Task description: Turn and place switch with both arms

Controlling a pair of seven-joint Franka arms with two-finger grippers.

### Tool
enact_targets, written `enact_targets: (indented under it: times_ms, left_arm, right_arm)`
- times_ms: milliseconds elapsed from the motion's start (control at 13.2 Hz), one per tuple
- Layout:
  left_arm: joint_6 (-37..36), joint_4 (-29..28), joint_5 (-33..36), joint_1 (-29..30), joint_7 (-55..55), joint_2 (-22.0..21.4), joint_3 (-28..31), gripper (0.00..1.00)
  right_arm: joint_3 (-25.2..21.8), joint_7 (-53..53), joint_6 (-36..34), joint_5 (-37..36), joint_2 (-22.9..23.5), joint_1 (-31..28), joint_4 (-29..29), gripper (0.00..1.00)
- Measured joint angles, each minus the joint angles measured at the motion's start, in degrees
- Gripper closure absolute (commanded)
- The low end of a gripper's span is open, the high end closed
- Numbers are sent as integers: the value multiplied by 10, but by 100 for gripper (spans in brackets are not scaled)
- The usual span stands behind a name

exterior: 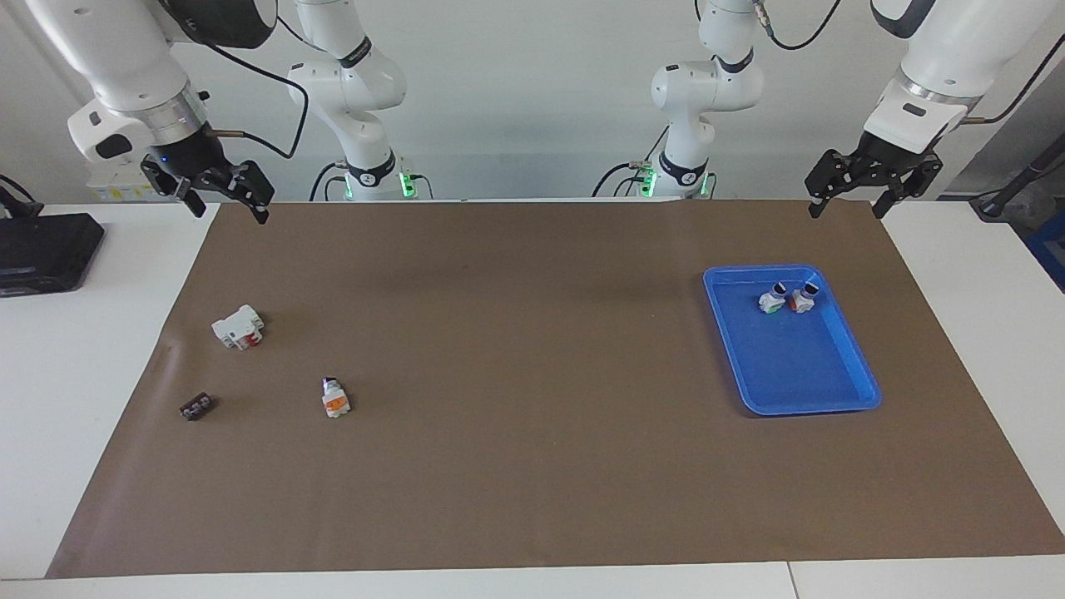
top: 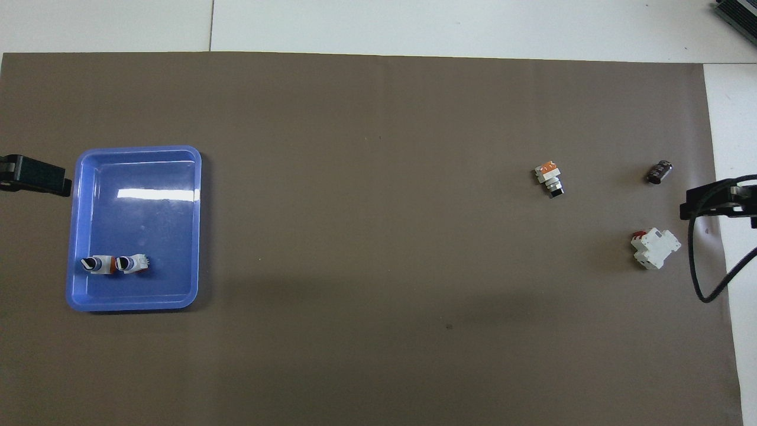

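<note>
While both arms hang raised at their own ends of the table, the small white plastic switch block with an orange face and a dark knob (exterior: 335, 397) is left lying on its side on the brown paper mat (exterior: 532, 466), toward the right arm's end, farther from the robots than the bigger white block with a red part (exterior: 239, 327) and beside the tiny dark brown cylindrical piece (exterior: 196, 406). The right gripper (exterior: 226, 198) is held with fingers spread and nothing between them, above the mat's edge by the robots; the left gripper (exterior: 849, 198) is likewise spread and empty, above the mat near the blue plastic tray (exterior: 832, 399), in which two similar switches (exterior: 788, 298) are already laid. The switch is judged light, rigid and smooth, so it may skid or tip under a glancing touch. It is best pinched across the flat white sides of the body, not by the round knob
</note>
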Motion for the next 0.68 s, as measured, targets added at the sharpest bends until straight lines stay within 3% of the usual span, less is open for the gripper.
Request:
enact_targets:
  times_ms: [681]
  left_arm:
    - [8,-1,0,-1,0,0,2,0]
  right_arm:
    - [0,0,27,1,-1,0,-7,0]
